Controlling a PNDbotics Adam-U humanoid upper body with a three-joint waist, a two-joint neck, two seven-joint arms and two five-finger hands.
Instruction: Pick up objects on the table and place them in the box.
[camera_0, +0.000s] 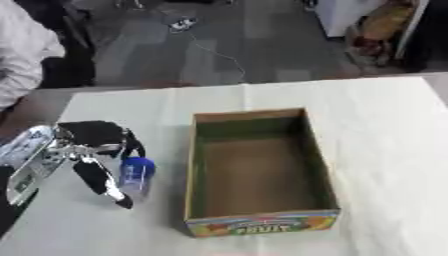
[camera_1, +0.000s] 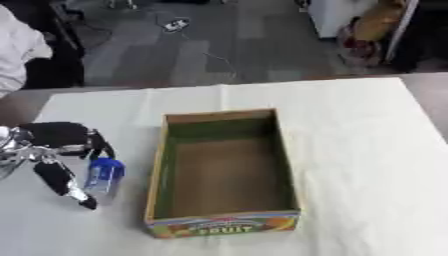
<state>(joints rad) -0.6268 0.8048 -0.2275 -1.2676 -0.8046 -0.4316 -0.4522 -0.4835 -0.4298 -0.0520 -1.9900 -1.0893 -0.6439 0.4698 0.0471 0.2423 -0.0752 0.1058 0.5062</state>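
- My left hand (camera_0: 87, 150) is over the table's (camera_0: 385, 150) left side, fingers pointing mostly to the right and apart, not gripping.
- A small blue-capped bottle (camera_0: 136, 176) sits just beside those fingers.
- The cardboard box (camera_0: 319, 165) is mid-table, right of the bottle, looks empty.

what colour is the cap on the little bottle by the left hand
Blue cap on a clear bottle, clearest in the left eye view.
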